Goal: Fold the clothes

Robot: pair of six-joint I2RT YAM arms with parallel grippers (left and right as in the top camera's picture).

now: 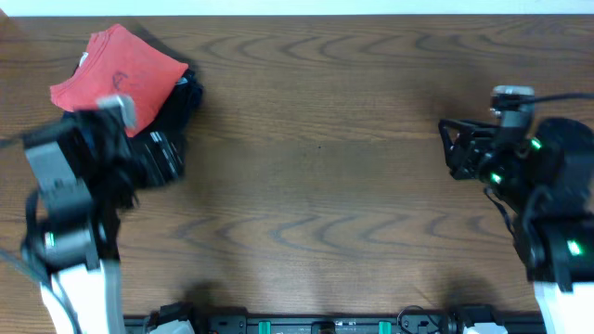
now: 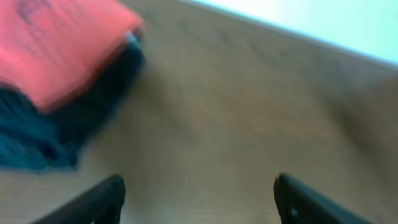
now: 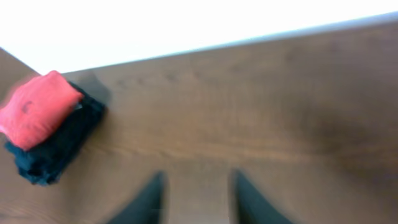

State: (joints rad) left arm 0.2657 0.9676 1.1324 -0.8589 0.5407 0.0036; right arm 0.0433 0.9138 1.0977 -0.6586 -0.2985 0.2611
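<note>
**A:** Where is the coral-red cotton T-shirt (image 1: 116,70)?

**B:** At the far left corner of the wooden table (image 1: 316,186). It is folded into a compact packet and lies on top of a pile of dark navy-black folded garments (image 1: 172,116). Dark cloth shows along its near and right sides.

**A:** Is either arm holding it?

**B:** No. The left gripper (image 2: 199,193) hangs near the pile, on the side toward the near edge. Its jaws are wide, with only bare wood between them. The right gripper (image 3: 194,193) is well apart, by the right edge. Its jaws are parted more narrowly, and nothing is between them either.

**A:** So which step is this?

**B:** I judge the folding and stacking done. This looks like the let-go at the very end. I see no other loose garment in these views.

**A:** What does the next move call for?

**B:** Probably little. The left arm is already well clear above the shirt and only needs to draw back. The packet sits slightly askew on the pile, so a brush could drag it off or open a fold. Both wrist views are blurred, so I cannot tell how neat the folds are.
</note>
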